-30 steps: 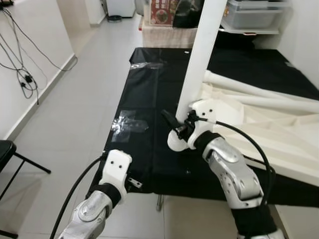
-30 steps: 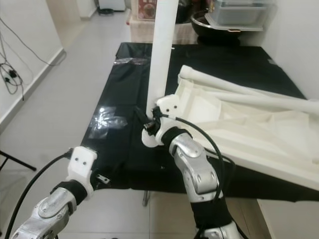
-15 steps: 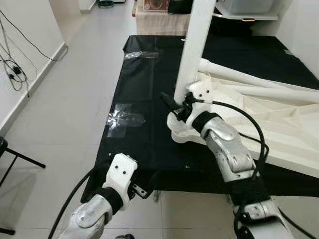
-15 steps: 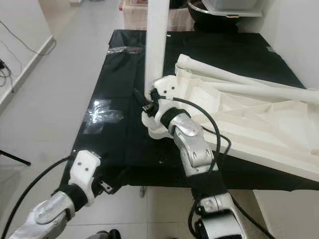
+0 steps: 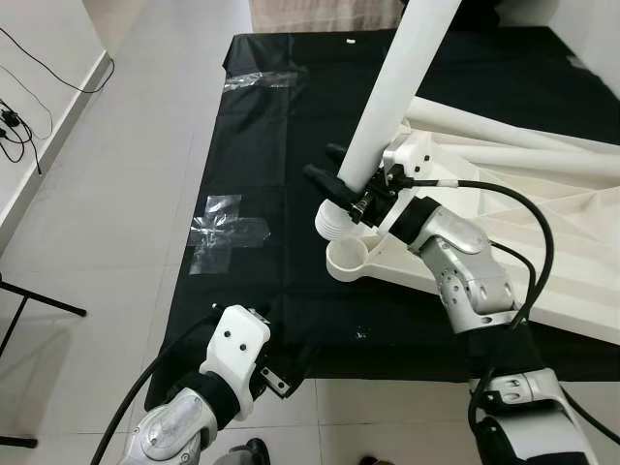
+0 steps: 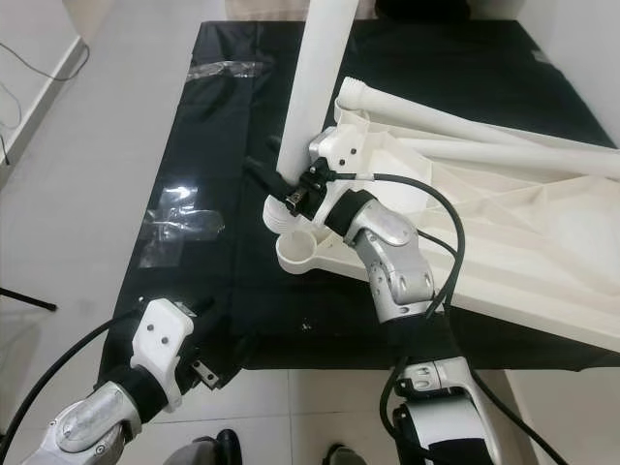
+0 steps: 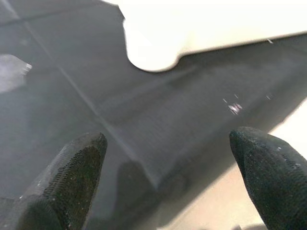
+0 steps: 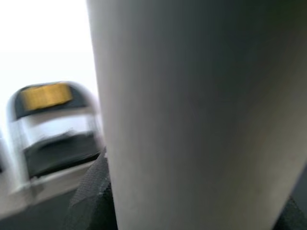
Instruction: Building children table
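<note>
white tube leg (image 5: 392,107), tilted, above corner socket (image 5: 347,260)

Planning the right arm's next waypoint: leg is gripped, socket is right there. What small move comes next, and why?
Probably lower the table leg a little and bring its ribbed end over the corner socket. The right gripper is shut on the leg near its lower end, which hangs just above and slightly behind the open socket of the tabletop, not yet inside. The left gripper hangs open, idle.
</note>
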`<state>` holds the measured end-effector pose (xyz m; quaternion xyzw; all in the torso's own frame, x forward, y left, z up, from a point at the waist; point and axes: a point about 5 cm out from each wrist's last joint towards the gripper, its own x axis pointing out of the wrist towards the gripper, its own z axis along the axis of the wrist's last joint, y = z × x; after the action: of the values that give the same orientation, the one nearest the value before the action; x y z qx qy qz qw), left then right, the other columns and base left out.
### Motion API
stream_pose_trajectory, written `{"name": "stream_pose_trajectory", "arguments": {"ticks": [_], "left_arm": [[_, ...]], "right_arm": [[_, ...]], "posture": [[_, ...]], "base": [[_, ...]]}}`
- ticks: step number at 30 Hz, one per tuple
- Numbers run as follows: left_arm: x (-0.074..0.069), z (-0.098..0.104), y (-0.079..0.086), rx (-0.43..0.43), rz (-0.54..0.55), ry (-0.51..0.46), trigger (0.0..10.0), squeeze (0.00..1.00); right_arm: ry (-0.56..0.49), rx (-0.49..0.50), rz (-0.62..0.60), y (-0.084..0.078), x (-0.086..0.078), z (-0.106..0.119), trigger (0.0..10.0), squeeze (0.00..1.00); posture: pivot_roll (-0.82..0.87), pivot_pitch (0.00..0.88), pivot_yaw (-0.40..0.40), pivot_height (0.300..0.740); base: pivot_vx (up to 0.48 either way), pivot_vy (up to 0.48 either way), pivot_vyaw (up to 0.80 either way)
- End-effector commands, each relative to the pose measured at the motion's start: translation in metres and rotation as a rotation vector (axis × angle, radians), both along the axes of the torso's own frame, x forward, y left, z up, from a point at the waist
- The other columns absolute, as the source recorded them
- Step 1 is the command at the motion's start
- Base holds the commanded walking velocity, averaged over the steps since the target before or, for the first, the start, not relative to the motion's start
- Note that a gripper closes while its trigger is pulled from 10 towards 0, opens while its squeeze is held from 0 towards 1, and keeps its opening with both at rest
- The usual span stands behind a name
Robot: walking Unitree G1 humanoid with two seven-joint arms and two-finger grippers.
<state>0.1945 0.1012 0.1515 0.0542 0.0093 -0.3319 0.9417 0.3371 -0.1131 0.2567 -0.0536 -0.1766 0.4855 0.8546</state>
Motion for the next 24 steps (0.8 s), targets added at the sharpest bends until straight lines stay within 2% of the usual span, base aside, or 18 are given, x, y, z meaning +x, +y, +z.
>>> {"name": "stream_pose_trajectory", "arguments": {"ticks": [1,3,5,9,17,22,24], "left_arm": [[-0.008,0.000,-0.002,0.021,-0.040,-0.001,10.0,0.00],[-0.012,0.001,-0.003,0.030,-0.060,-0.013,10.0,0.00],[-0.012,0.001,-0.003,0.030,-0.060,-0.013,10.0,0.00],[-0.018,0.003,-0.004,0.044,-0.080,-0.022,10.0,0.00],[-0.018,0.004,-0.006,0.041,-0.057,-0.041,10.0,0.00],[-0.018,0.004,-0.006,0.036,-0.053,-0.042,10.0,0.00],[-0.018,0.004,-0.005,0.032,-0.052,-0.042,10.0,0.00]], "right_arm": [[-0.034,-0.063,0.122,0.008,-0.009,0.001,10.0,0.00],[-0.051,-0.164,0.184,0.009,-0.011,-0.002,10.0,0.00],[-0.051,-0.164,0.184,0.009,-0.011,-0.002,10.0,0.00],[-0.069,-0.310,0.302,0.006,-0.009,0.002,10.0,0.00],[-0.079,-0.324,0.347,0.005,0.003,0.018,10.0,0.00],[-0.071,-0.301,0.342,0.001,0.008,0.023,10.0,0.00],[-0.060,-0.260,0.343,-0.007,0.012,0.031,10.0,0.00]], "posture": [[0.04,0.330,0.029,0.740],[0.05,0.337,0.032,0.740],[0.05,0.337,0.032,0.740],[0.05,0.349,0.025,0.740],[0.05,0.351,0.002,0.740],[0.05,0.352,-0.001,0.740],[0.05,0.355,0.000,0.740]], "base": [[0.000,0.000,0.00],[0.000,0.000,0.00],[0.000,0.000,0.00],[0.000,0.000,0.00],[0.000,0.000,0.00],[0.000,0.000,0.00],[0.000,0.000,0.00]]}}
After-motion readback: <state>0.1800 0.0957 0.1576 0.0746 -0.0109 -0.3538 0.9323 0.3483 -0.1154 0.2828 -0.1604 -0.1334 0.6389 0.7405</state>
